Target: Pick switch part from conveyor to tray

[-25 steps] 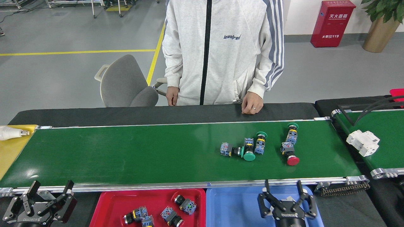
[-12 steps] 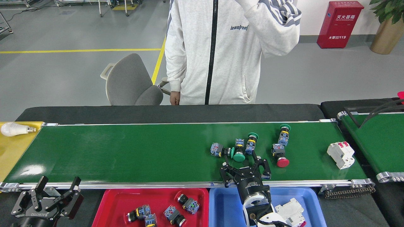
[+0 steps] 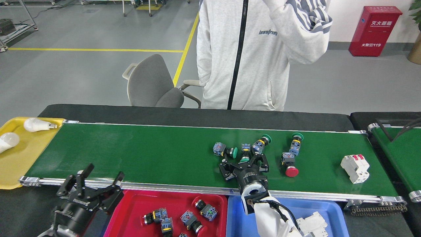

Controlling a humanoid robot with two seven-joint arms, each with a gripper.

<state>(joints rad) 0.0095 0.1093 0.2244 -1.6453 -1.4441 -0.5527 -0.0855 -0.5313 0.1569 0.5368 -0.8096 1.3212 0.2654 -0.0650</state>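
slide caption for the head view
Right gripper closing on a green-capped switch part on the conveyor, red tray below.

A long green belt (image 3: 148,154) with shiny silver rails runs across a black table (image 3: 197,117). On the belt lie some small switches: three with green caps, bunched together (image 3: 245,149), and two more to their right, one with a green cap (image 3: 295,142) and one with a red cap (image 3: 289,164). A white block with red tabs (image 3: 354,168) lies near the right end. A yellow tray (image 3: 19,164), a red tray (image 3: 131,210) and a blue tray (image 3: 332,214) sit by the belt.
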